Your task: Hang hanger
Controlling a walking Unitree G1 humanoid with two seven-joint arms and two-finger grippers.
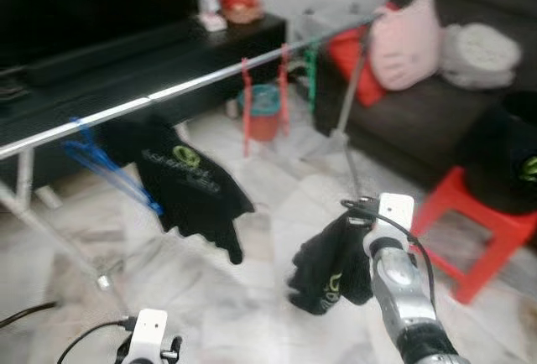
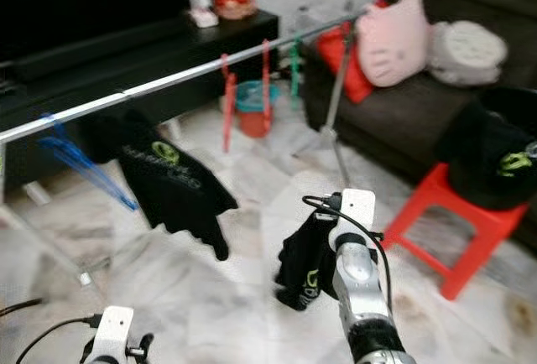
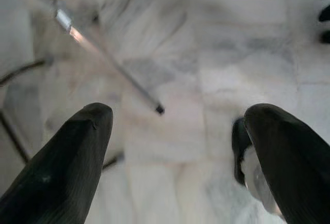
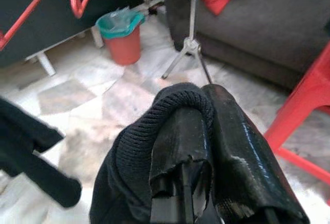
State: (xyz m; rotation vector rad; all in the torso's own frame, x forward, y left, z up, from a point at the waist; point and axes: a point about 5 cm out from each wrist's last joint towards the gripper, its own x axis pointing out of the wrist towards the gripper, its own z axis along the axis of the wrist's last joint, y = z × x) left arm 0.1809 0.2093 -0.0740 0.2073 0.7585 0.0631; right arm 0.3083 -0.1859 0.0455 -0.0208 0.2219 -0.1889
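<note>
Hanger unseen under black garment [image 1: 331, 267] drooping floorward; right gripper [image 4: 206, 182] clamps its collar.

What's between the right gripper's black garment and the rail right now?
Mostly bare marble floor and open air, seen in the left eye view. The right gripper holds the black garment low, apart from the rail; the hung black shirt lies off to its left.

A black garment [image 1: 329, 267] hangs bunched below the rail [image 1: 168, 91].
</note>
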